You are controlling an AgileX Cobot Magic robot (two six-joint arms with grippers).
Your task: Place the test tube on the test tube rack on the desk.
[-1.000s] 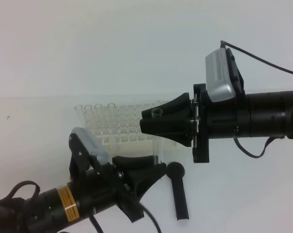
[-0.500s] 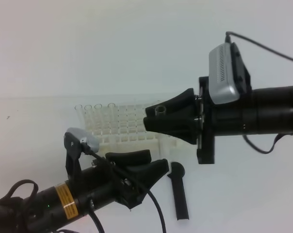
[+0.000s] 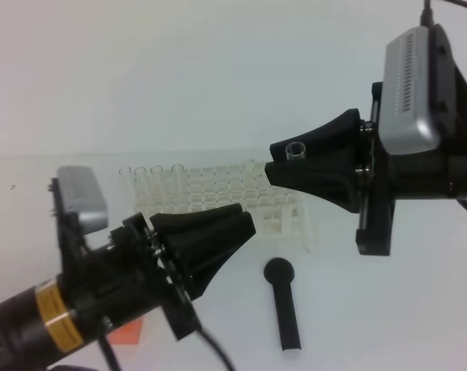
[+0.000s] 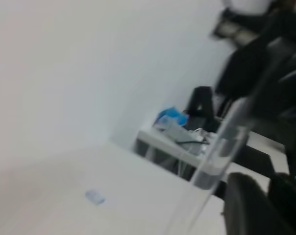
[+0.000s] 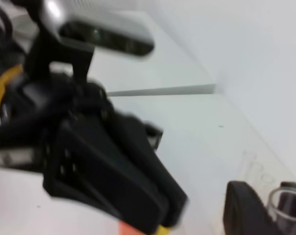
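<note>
Right gripper [image 3: 276, 161]: two black, wedge-shaped plastic fingers clamped on the test tube [image 3: 295, 148]. One tube in the grip. It is thin, clear and colourless, with its open round rim poking up between the fingers. From the right wrist view the same rim [image 5: 284, 203] sits between two dark fingers [image 5: 242, 205], blurred. From the left wrist view the tube [image 4: 221, 152] runs as a long glassy streak, slanted in the picture, with dark gripper parts above it. It is held in the air, in no hole of the rack.

Left gripper [image 3: 245, 224]: lower and to the left of the right one, well apart from it, tips pointing towards it. Black tapered fingers again. They overlap in the high view, so I cannot tell whether they are parted or together. Nothing seen in them.

One test tube rack [image 3: 218, 193]: white plastic, a rectangular grid of small square holes, standing on the desk [image 3: 388, 309]. It is below and left of the right gripper's tips and just behind the left gripper's tips.

Four other clear tubes [image 3: 156, 174] stand upright in a row at the rack's far left, away from both grippers.

One black stick [image 3: 285, 309], matte with a round head, lies flat on the desk below the right gripper's tips and just right of the left gripper.

One small orange patch [image 3: 127, 334] shows under the left arm.

Desk: plain, smooth, white.
</note>
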